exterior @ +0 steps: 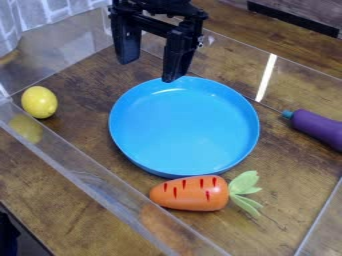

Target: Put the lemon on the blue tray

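You are working over a wooden desk [80,165] with the blue tray [183,124] sitting empty near its middle. The gripper [152,62] is hanging above the tray's far rim, pointing down, fingers spread and holding nothing. The eggplant [321,127] is lying by the right edge and the carrot [201,192] is resting just in front of the tray, neither one blocking your way. The lemon [40,101] is waiting near the left edge, apart from the tray. You should be swinging left, centring over the lemon's width, then descending straight so the smooth fruit is not rolling away.
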`<action>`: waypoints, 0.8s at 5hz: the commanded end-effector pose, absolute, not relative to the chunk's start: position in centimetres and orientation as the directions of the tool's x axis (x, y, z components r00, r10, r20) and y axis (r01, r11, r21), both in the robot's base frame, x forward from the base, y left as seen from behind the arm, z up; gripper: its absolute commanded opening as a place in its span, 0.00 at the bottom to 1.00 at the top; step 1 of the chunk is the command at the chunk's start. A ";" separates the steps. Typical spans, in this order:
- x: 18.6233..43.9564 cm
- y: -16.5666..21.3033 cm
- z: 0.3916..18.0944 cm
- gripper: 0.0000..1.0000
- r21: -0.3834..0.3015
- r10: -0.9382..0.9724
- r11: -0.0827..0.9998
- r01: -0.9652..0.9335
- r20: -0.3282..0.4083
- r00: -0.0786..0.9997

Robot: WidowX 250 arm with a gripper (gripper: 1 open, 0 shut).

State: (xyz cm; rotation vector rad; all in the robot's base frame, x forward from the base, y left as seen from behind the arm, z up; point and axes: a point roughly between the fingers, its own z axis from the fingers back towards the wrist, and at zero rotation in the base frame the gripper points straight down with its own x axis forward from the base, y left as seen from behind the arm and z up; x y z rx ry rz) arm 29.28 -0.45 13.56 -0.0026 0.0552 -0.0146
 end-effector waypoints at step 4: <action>28.8 1.1 11.5 1.00 -0.007 -0.142 0.990 0.142 -0.111 0.984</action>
